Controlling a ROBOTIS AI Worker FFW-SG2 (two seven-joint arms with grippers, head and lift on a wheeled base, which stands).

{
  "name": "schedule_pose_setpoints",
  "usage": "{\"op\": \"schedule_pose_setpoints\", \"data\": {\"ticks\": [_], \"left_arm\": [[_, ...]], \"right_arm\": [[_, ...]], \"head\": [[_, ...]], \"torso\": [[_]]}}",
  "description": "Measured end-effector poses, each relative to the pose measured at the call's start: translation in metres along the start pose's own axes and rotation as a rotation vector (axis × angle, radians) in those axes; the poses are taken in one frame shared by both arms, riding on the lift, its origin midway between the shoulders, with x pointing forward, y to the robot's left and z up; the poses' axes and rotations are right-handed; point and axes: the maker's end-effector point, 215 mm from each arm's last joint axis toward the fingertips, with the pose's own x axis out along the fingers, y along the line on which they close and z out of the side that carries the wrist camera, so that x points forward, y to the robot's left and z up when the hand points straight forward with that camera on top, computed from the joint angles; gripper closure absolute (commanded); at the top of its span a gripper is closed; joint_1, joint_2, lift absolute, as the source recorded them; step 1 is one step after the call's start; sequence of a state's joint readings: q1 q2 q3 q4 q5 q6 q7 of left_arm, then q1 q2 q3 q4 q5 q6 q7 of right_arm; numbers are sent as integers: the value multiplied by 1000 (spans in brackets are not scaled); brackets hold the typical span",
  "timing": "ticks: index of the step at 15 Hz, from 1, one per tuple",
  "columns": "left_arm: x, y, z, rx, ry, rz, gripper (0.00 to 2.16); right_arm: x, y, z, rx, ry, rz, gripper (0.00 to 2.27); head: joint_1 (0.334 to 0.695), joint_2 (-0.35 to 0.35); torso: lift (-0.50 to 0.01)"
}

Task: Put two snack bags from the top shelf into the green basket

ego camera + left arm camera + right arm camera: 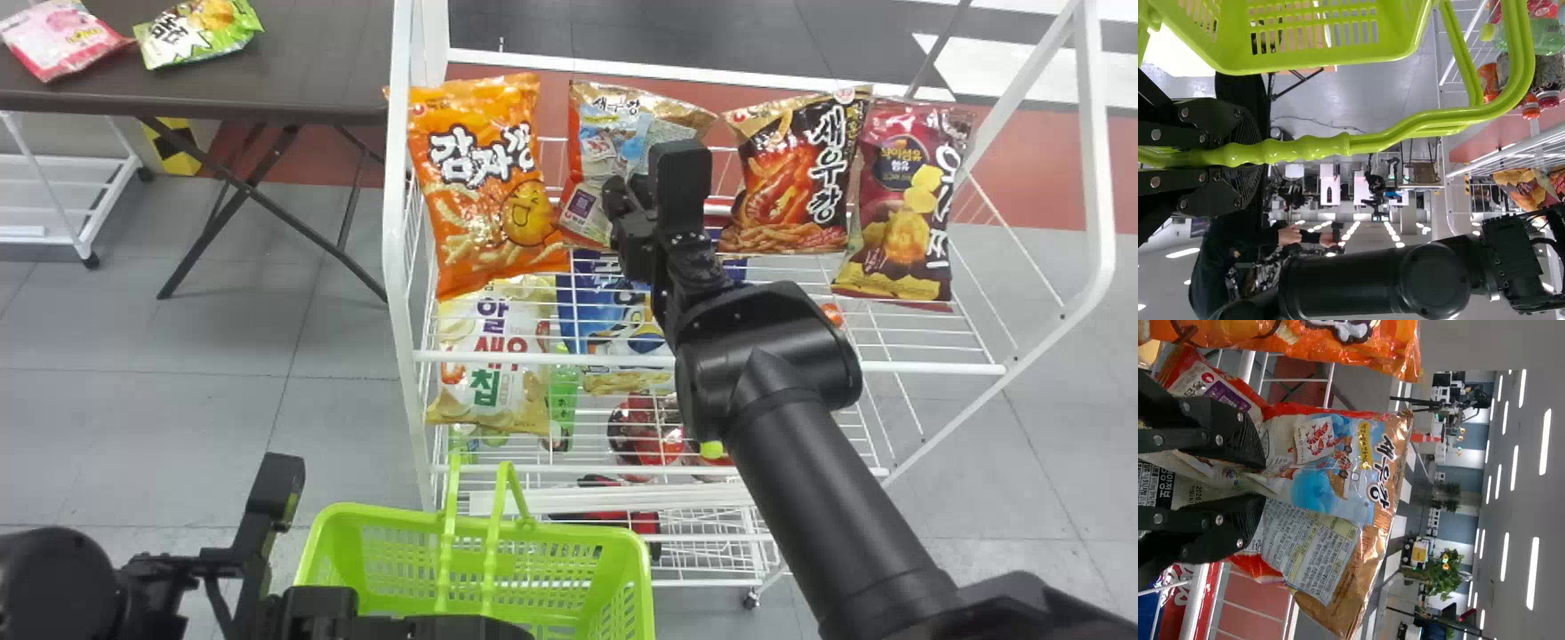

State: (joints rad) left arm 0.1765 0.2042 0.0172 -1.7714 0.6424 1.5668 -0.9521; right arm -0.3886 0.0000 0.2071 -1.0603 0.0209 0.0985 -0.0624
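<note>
Shelf (925,366): white wire, on grey floor
Right gripper (1261,480): closed on a fold of tan bag (1331,487)
Tan bag: top shelf, beside orange bag (489,187)
Left gripper (1257,157): closed round handle (1305,148)
Basket (591,535): below
Risk: slick film could slip the pinch; rubbing might topple orange bag

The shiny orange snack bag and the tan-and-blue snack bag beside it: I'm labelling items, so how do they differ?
The shiny orange snack bag carries a yellow smiling face; the tan-and-blue snack bag has red parts and no such face in sight. The black right gripper pinches and creases the tan-and-blue bag, while nothing grips the orange bag. Both are printed bags, outside the green plastic basket.
</note>
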Motion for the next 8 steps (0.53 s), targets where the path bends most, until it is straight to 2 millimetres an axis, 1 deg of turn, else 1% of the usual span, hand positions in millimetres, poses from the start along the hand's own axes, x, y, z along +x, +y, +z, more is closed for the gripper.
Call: {"op": "schedule_pose_setpoints", "data": {"ticks": [2,4,5,8], "left_arm": [[-1,1,0,-1,0,2,2145],[-1,1,-1,-2,0,4,2145],[-1,2,-1,-2,0,5,2145],[-2,2,-1,-4,0,6,2145]], "right_arm": [[-10,2,-3,-2,-7,-2,2246],[-23,3,2,-21,-23,-11,2246],[-29,1,5,-32,-25,-22,2246],[-50,-15,13,-46,-17,-63,2246]], "head": [[695,-118],[695,-118],[695,-120],[695,-143]], "torso": [[-1],[-1],[-1],[-1]]}}
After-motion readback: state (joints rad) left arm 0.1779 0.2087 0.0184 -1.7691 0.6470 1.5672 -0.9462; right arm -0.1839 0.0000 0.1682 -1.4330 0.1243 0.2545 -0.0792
